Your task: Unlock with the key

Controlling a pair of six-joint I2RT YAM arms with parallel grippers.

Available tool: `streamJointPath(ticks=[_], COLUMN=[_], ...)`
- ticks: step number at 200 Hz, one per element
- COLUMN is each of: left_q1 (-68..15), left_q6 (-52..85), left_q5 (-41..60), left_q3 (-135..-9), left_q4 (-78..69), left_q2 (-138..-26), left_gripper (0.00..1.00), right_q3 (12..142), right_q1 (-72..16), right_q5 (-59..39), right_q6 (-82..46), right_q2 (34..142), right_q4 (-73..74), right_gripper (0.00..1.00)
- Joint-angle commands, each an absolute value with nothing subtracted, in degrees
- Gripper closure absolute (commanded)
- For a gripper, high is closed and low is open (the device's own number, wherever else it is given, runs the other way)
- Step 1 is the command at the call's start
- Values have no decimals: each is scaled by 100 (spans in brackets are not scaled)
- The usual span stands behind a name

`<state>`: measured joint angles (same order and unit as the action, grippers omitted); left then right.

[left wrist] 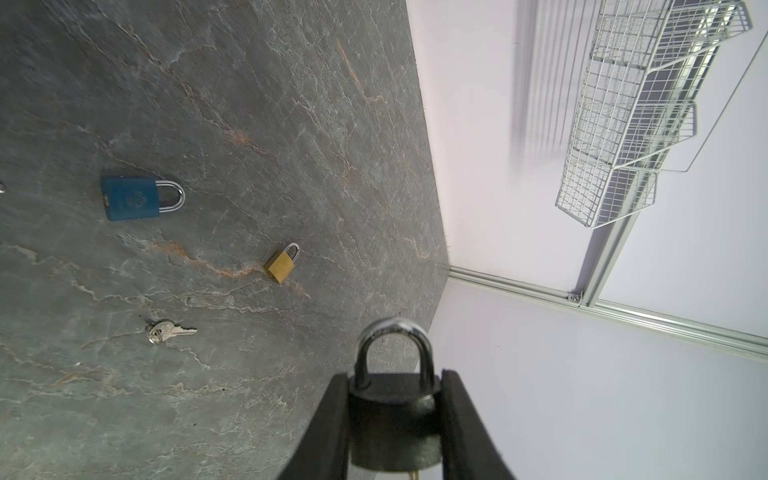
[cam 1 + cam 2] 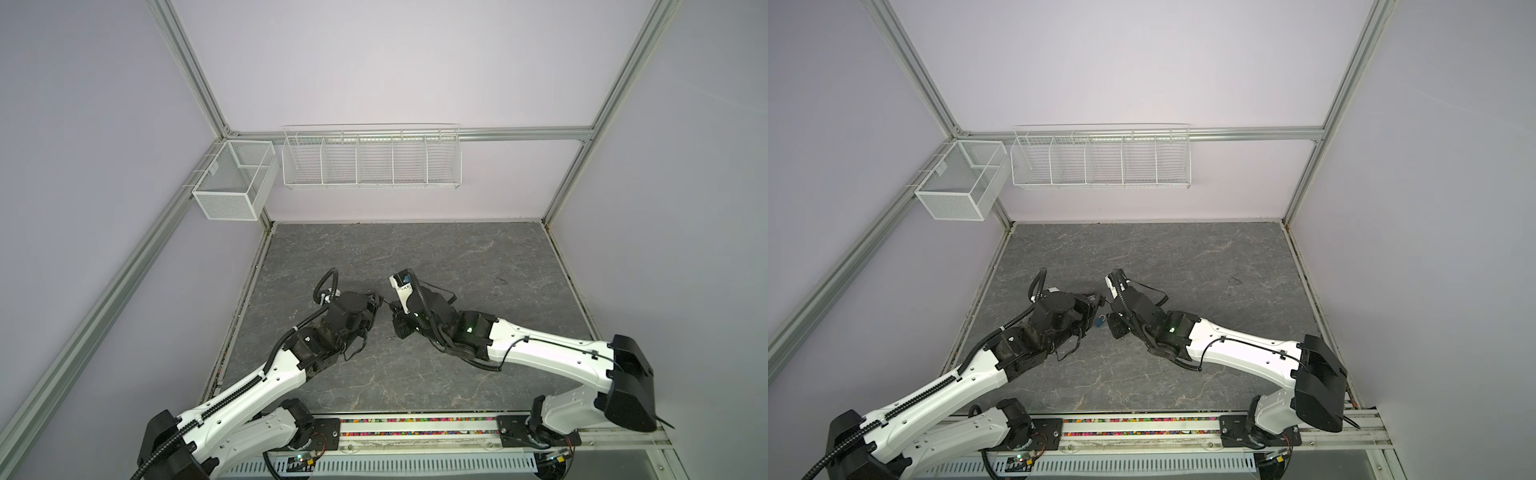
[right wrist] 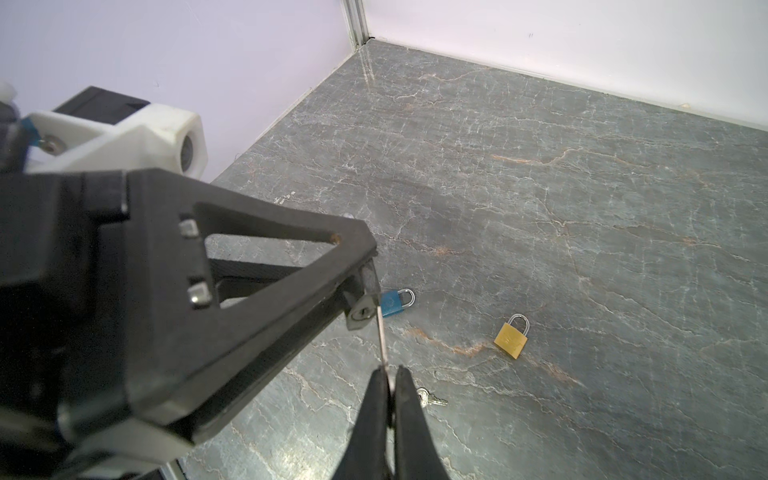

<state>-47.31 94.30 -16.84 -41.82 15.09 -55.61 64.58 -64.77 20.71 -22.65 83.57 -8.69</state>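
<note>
Padlock in jaws, blue padlock, brass padlock, keys beyond

Spare locks and keys on the slab, baskets up on the walls.

Down on the grey marble-pattern tabletop there's a blue-bodied padlock with a silver shackle, lying flat with its shackle closed. Apart from it a brass padlock lies flat too, also with its shackle closed. A small bunch of silver keys on a ring sits near both and touches neither. Up on the pale lilac back wall a white wire basket with five compartments hangs from the aluminium frame rail. Just beside it, on the left wall, is a white mesh box basket with a divider.
</note>
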Motion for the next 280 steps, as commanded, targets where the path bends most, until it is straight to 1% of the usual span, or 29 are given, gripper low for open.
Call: streamJointPath(ticks=[1,67,102,155,180,195,246,264,280], left_q1=[-4729,-4730,-4729,-4734,-4757,-4766,-4774,-4772,-4771], left_q6=[9609,9645,9638,9606,9442,9504,9490,9432,9430], left_q5=[-1749,-1710,-1645,-1224,-1146,-997,-762,-575,-489], left_q3=[-4205,-4217,-4243,-4343,-4592,-4532,-4540,-4543,-4479], left_q4=[1400,1310,1318,1157,1470,1208,1149,1245,1327], left_q2=[-5574,-5581,-5558,-5663,-5710,-5700,-5597,-5568,-5509], left_gripper=[100,100,100,100,100,100,100,100,100], right_q3=[6583,6607,6618,6916,7144,7154,6785,6606,6557], right_q1=[-6531,-6571,-6591,-6612,-6781,-6855,-6868,-6895,-6957], right_q5=[2026,2082,2431,2209,2682,2932,2690,2324,2450], right_q6=[-2242,-2276,-2158,-2144,-1840,-1678,-1285,-914,-548], right_q2=[8386,8573,8622,8743,8928,8949,8689,8514,8471], right_q4=[-694,-645,-722,-617,-817,-779,-106,200,157], right_gripper=[93,93,93,93,93,93,93,93,93])
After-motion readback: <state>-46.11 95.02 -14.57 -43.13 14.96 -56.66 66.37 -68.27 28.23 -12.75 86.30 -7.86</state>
